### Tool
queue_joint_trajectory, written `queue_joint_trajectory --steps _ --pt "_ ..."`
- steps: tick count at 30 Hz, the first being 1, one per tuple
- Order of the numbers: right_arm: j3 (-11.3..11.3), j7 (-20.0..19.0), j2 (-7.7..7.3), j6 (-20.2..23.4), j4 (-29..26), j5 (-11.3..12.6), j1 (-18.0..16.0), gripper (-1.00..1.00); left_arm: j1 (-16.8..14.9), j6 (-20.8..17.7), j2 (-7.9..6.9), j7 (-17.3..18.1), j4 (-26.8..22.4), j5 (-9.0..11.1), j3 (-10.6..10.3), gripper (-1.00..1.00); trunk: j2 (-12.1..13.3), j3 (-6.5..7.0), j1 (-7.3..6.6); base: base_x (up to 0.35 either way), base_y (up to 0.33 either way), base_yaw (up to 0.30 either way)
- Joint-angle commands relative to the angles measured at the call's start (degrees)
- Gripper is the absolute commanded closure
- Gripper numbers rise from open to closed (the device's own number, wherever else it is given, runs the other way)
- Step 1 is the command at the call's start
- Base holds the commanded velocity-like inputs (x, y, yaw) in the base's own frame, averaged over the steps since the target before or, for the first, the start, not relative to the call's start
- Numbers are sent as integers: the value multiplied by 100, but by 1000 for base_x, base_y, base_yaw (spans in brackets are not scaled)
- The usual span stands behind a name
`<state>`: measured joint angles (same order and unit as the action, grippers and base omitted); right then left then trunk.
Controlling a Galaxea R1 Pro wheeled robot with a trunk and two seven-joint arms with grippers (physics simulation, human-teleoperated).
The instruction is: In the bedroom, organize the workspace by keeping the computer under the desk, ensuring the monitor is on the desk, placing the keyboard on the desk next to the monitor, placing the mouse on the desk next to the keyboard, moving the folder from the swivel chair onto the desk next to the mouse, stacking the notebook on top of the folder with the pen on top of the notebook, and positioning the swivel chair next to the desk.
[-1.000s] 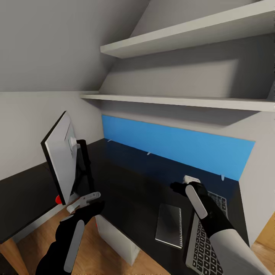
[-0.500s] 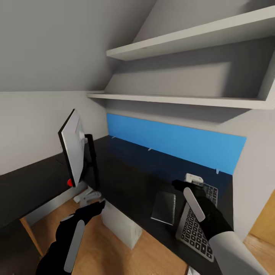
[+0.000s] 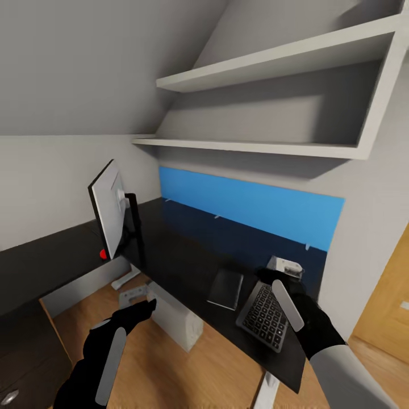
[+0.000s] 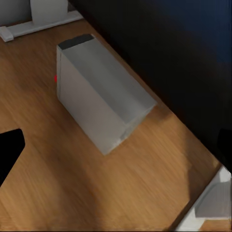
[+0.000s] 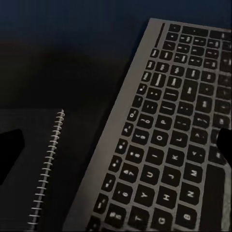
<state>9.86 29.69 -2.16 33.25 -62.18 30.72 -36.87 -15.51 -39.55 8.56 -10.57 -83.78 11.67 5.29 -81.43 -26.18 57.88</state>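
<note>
The monitor (image 3: 107, 211) stands on the black desk (image 3: 182, 250) at its left, silver back toward me, a red dot at its lower corner. A dark spiral notebook (image 3: 225, 288) (image 5: 29, 179) and the grey keyboard (image 3: 266, 316) (image 5: 179, 145) lie side by side near the desk's front right. The pale computer (image 3: 177, 325) (image 4: 99, 94) stands on the floor under the desk edge. My left gripper (image 3: 135, 295) (image 4: 116, 150) hangs open above the floor beside the computer. My right gripper (image 3: 284, 268) (image 5: 116, 145) hovers open over the keyboard and notebook, holding nothing.
A blue back panel (image 3: 244, 207) runs behind the desk, with two white shelves (image 3: 255, 149) above it under a sloped ceiling. A white desk foot (image 3: 126, 279) rests on the wooden floor. A drawer knob (image 3: 10, 393) shows at lower left, a wooden door (image 3: 389, 307) at right.
The whole view has pulled back and swung, so the desk, monitor, keyboard and notebook look smaller and farther. Both arms keep their poses before the camera, grippers still open.
</note>
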Motion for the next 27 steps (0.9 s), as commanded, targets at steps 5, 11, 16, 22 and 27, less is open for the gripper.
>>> queue_joint_trajectory --steps 5,11,16,22,27 --pt "26 52 -12 6 -16 57 -5 -100 -4 -39 3 -28 165 63 -48 -100 -4 -7 -3 -165 -170 1" --pt "31 53 -12 -11 -21 57 -5 -100 -4 -43 1 -42 408 60 -105 -100 -4 -7 -3 -39 -41 65" --pt "33 54 -13 -54 -22 53 -5 -100 -4 -41 3 -24 460 60 -127 -100 -4 -7 -3 -10 -87 206" --pt "34 43 -13 -69 -22 53 2 -100 -4 -37 5 -43 487 56 -273 -100 -4 -7 -3 -3 -248 212" --pt "55 18 -8 -69 -24 56 4 -100 -4 -35 2 -56 493 55 -375 -100 -4 -7 -3 -1 -304 63"
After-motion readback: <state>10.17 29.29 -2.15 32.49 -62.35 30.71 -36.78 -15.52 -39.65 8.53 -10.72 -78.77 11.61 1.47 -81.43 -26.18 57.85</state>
